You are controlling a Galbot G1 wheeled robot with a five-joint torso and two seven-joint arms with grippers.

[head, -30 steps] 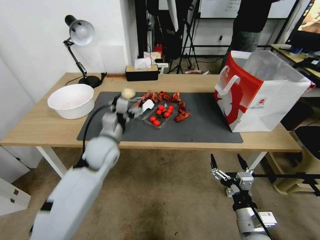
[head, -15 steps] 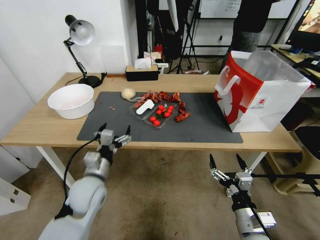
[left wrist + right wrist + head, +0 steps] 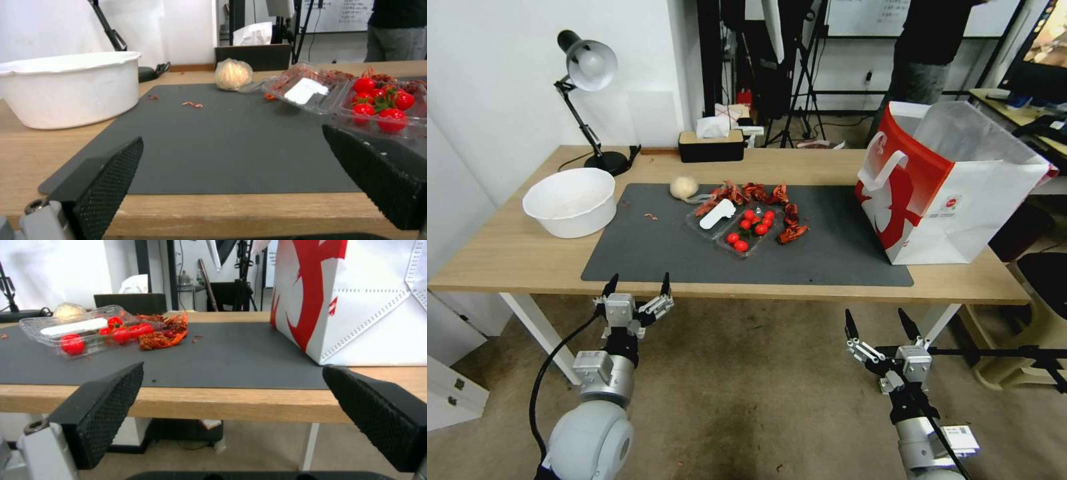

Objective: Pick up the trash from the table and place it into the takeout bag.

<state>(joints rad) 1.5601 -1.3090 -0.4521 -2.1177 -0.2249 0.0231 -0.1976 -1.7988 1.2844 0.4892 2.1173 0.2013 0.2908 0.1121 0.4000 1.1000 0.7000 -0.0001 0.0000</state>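
From the head view, the left gripper (image 3: 636, 287) hangs just in front of the table's (image 3: 507, 257) near edge, fingers spread wide and holding nothing. The right gripper (image 3: 879, 323) sits lower, off the near right end, its fingers likewise splayed and empty. On the dark grey mat (image 3: 647, 257) lies the beige paper ball (image 3: 684, 187), near the far edge, just beside a clear plastic tray (image 3: 740, 230) of red tomatoes with red shell scraps (image 3: 787, 223) curving round it. A large white bowl (image 3: 569, 201) stands on the bare wood left of the mat; the takeout bag (image 3: 954, 183) stands upright at the mat's right end, mouth open. A desk lamp (image 3: 587, 67) and a tissue box (image 3: 710, 143) sit along the back, against a white wall.

In the left wrist view, two black textured fingers (image 3: 104, 180) stand far apart, framing the mat; the paper ball (image 3: 233, 74) rests beyond, touching the clear tray (image 3: 311, 96), the white bowl (image 3: 66, 88) off to one side.

In the right wrist view, the fingers (image 3: 106, 403) are equally wide and empty, level with the wooden table edge (image 3: 222, 403); the bag's (image 3: 356, 306) red-and-white side rises close by, the tray (image 3: 75, 333) and scraps (image 3: 160, 336) farther along the mat.
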